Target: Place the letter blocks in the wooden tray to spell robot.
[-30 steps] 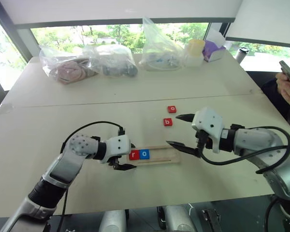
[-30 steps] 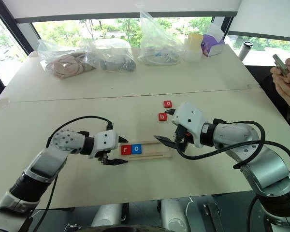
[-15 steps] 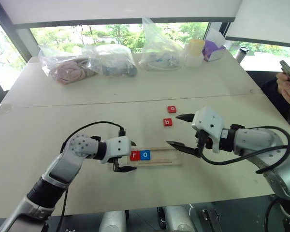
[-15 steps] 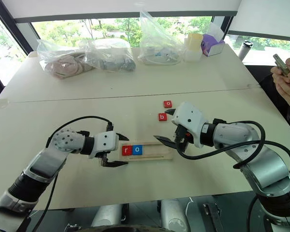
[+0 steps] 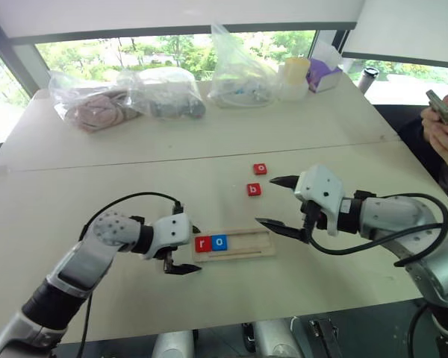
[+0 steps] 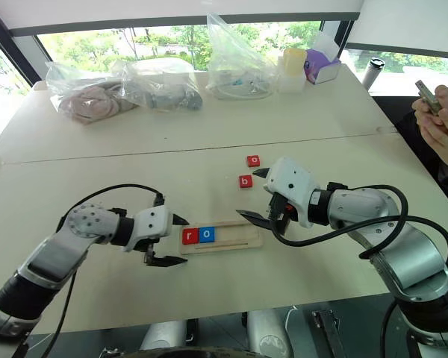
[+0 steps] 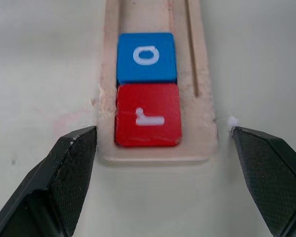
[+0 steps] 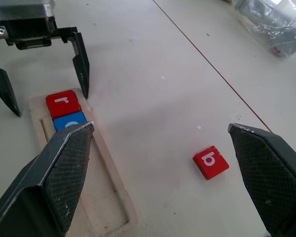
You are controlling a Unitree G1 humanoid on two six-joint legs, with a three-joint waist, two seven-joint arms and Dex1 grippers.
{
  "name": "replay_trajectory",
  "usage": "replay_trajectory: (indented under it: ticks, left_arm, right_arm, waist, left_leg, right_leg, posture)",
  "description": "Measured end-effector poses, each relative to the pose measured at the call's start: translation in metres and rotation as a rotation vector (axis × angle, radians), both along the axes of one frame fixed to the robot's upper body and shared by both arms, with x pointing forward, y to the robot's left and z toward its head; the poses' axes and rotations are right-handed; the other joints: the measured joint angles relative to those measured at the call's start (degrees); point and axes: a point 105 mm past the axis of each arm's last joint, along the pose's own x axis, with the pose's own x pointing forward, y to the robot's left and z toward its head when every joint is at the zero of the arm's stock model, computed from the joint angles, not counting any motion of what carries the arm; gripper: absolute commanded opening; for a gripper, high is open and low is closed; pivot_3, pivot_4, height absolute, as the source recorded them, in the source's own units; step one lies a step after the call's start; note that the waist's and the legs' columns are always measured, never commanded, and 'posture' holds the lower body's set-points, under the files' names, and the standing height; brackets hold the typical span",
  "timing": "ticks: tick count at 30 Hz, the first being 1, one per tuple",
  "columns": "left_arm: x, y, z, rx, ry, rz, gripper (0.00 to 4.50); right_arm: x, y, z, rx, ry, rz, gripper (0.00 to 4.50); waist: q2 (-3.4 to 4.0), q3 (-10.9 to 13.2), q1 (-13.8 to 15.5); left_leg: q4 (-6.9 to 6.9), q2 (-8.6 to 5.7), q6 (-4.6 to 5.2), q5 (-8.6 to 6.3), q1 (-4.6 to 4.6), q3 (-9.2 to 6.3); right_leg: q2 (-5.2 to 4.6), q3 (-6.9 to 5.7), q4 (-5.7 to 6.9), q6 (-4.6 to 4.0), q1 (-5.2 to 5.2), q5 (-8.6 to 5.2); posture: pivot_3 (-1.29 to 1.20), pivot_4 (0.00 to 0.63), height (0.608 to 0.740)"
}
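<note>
Currently both claws, left (image 5: 182,251) and right (image 5: 279,201), are released; r (image 7: 147,115) and o (image 7: 146,56) seated in wooden tray (image 5: 254,245), b (image 5: 254,189) at 12 o'clock awaits pickup.

A pale table (image 5: 134,171) runs beneath a bright window (image 5: 134,52) with trees outside, a seam (image 5: 97,162) crossing it from side to side. Along its far edge, at about eleven o'clock, lies a clear bag (image 5: 86,104) of pinkish stuff, with a second bag (image 5: 164,93) of grey items just beside it. At twelve o'clock a taller clear bag (image 5: 243,74) stands upright. Toward one o'clock are a yellow-lidded container (image 5: 295,78) and a purple box (image 5: 322,71), possibly tissues. A dark cup (image 5: 366,78) stands beyond the table's corner. At three o'clock, a person's hands (image 5: 444,134) hold a phone (image 5: 439,104).
</note>
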Motion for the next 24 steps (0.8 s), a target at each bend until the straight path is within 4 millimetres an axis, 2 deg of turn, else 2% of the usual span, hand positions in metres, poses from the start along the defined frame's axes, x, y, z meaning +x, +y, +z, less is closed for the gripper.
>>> replay_trajectory:
  ticks: [6, 9, 12, 14, 18, 21, 24]
  left_arm:
    - [-0.005, 0.050, 0.001, 0.097, 0.009, 0.062, 4.47]
    - [-0.003, 0.072, 0.005, 0.123, 0.010, 0.110, 4.47]
    - [0.004, 0.081, 0.012, 0.076, 0.024, 0.168, 4.47]
    - [0.014, 0.081, 0.026, 0.003, 0.018, 0.205, 4.47]
    - [0.029, 0.072, 0.070, -0.146, -0.061, 0.201, 4.47]
    - [0.032, 0.066, 0.085, -0.239, -0.059, 0.212, 4.47]
    - [0.030, 0.059, 0.094, -0.311, -0.040, 0.214, 4.47]
  right_arm:
    - [0.008, 0.004, -0.003, 0.007, -0.001, -0.009, 4.50]
    - [0.027, 0.002, -0.012, -0.023, -0.019, -0.098, 4.50]
    - [0.050, 0.004, -0.021, 0.008, 0.006, -0.239, 4.50]
    - [0.064, 0.011, -0.022, 0.055, 0.048, -0.327, 4.50]
    - [0.083, 0.030, -0.018, 0.093, 0.108, -0.436, 4.50]
    - [0.095, 0.040, -0.018, 0.118, 0.184, -0.520, 4.50]
    - [0.098, 0.048, -0.026, 0.101, 0.262, -0.575, 4.50]
  waist:
    - [-0.09, 0.1, -1.8]
    - [-0.08, 0.1, -2.1]
    - [-0.15, 0.2, -2.0]
    - [-0.36, 0.4, -1.9]
    - [-0.43, 0.5, -1.6]
    - [-0.45, 0.4, -1.7]
    - [-0.47, 0.4, -1.6]
  left_leg:
    - [-0.21, 0.02, -0.01, -0.01, 0.79, -0.04]
    - [-0.25, 0.02, -0.02, -0.02, 0.94, -0.22]
    - [-0.24, 0.02, -0.01, -0.01, 0.78, -0.20]
    - [-0.18, 0.02, 0.00, 0.00, 0.61, -0.21]
    - [-0.10, -0.04, 0.00, 0.00, 0.23, -0.18]
    - [-0.10, -0.08, 0.02, -0.01, -0.30, -0.16]
    - [-0.10, -0.08, 0.03, -0.01, -0.72, -0.17]
  right_leg:
    - [-0.01, 0.02, 0.47, -0.33, 0.12, -0.11]
    - [-0.04, -0.10, 0.42, -0.57, -0.06, -0.02]
    - [0.02, -0.12, 0.51, -0.75, -0.41, 0.13]
    - [0.14, -0.13, 0.59, -0.83, -0.54, 0.23]
    - [0.06, -0.13, 0.67, -0.89, -0.75, 0.33]
    - [0.02, -0.12, 0.67, -0.62, -1.26, 0.40]
    - [0.02, -0.13, 0.70, -0.33, -1.68, 0.57]
  posture:
    - [0.00, 0.150, 0.740]
    - [0.00, 0.150, 0.740]
    - [0.00, 0.150, 0.740]
    - [0.00, 0.150, 0.740]
    - [0.00, 0.150, 0.740]
    - [0.00, 0.150, 0.740]
    - [0.00, 0.150, 0.740]
